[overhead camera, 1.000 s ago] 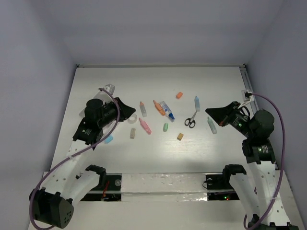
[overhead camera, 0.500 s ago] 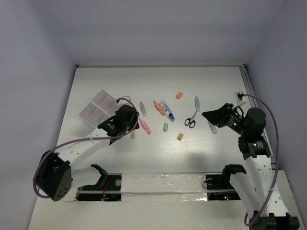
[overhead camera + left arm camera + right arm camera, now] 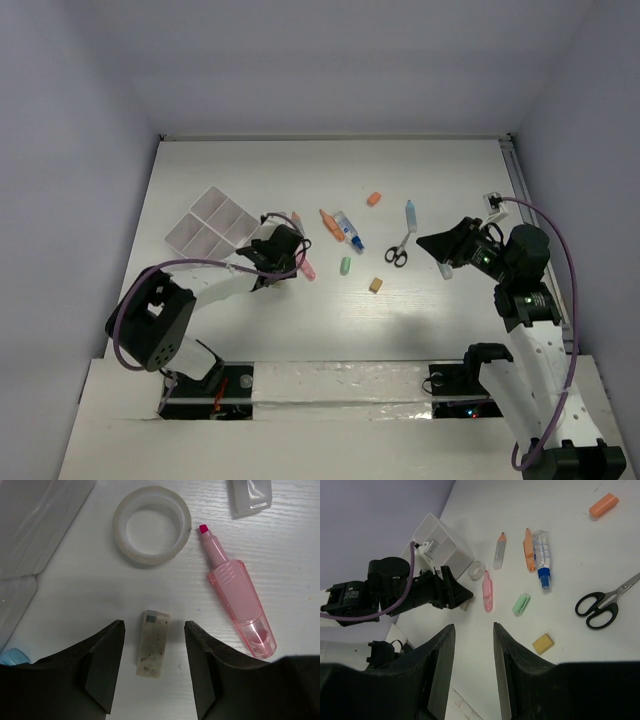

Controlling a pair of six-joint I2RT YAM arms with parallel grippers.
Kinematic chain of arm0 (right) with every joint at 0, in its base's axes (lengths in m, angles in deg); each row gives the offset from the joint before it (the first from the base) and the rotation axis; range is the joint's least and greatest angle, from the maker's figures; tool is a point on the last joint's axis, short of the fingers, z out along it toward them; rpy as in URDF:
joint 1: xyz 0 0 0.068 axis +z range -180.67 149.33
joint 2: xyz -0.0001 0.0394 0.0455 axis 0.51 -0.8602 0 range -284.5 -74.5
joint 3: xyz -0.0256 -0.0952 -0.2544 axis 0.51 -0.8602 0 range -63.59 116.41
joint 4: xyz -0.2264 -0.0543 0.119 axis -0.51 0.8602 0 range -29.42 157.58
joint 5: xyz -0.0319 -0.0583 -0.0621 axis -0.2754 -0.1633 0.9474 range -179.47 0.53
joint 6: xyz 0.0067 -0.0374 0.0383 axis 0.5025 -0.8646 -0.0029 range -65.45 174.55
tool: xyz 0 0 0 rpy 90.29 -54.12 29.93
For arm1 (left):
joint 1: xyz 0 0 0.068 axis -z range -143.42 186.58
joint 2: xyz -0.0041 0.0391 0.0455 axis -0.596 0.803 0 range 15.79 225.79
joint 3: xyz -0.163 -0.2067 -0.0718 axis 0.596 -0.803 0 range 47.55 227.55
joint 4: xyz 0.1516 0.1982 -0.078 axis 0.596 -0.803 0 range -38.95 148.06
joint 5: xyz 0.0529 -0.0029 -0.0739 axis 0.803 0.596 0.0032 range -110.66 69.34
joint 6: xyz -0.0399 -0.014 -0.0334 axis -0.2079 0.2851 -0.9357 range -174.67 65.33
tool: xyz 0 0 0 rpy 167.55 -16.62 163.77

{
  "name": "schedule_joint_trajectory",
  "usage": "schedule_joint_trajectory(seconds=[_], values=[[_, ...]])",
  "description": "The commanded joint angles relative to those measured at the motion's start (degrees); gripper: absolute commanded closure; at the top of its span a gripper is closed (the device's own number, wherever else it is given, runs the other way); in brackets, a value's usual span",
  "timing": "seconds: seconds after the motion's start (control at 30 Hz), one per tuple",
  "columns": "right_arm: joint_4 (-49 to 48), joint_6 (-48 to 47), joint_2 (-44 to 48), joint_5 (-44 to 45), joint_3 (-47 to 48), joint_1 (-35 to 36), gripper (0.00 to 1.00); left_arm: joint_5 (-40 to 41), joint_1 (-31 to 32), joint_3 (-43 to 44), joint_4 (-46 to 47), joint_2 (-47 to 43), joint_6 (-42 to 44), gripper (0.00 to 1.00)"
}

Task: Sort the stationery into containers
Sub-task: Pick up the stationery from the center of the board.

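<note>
1. The left gripper (image 3: pixel 154 629) is part open low over the table (image 3: pixel 75 605), its fingers (image 3: pixel 105 665) on either side of a speckled eraser block (image 3: pixel 153 643), gripping nothing.
2. The eraser block lies flat, its long axis running along the gap between the fingers, slightly tilted.
3. Just beside it a pink marker (image 3: pixel 239 605) lies flat, tip pointing toward a tape ring (image 3: pixel 151 524).
4. The right gripper (image 3: pixel 473 627) hangs part open and empty above the table, near the scissors (image 3: pixel 612 597).
5. The containers (image 3: pixel 212 222), 6 joined compartments, sit left of the left gripper; 1 seems to hold a small pale piece (image 3: pixel 431 547).
</note>
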Motion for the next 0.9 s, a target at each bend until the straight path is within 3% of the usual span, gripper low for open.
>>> schedule_joint_trajectory(seconds=[0.0, 0.1, 0.3, 0.47, 0.6, 0.77, 0.87], values=[[-2.62, -1.17, 0.15, -1.19, -0.09, 0.81, 0.57, 2.17, 1.07, 2.95, 1.81, 1.81, 0.99, 0.52], [-2.36, -1.08, 0.32, -0.76, -0.17, 0.81, 0.57, 2.08, 1.07, 3.74, 2.25, 3.74, 0.99, 0.54], [0.09, -2.4, 0.67, 2.13, 0.61, 0.81, 0.57, 2.79, 1.07, 4.8, 1.03, 5.94, 0.81, 0.68], [1.25, -3.19, 0.15, 2.94, 2.11, 0.81, 0.57, 4.37, 1.6, 4.53, -1.52, 5.77, -0.15, 0.66], [1.69, -3.28, 0.41, 2.85, 2.02, 1.34, 0.57, 5.6, 2.12, 4.88, -4.16, 5.59, -1.03, 0.53], [2.04, -3.45, 1.03, 3.03, 1.93, 1.34, 0.57, 2.97, 2.74, 3.39, -5.22, 3.39, -2.17, 0.5], [3.44, -4.68, 1.03, 4.87, 3.07, 1.34, 0.57, 0.68, 2.74, 1.99, -4.95, 1.47, -2.62, 0.54]])
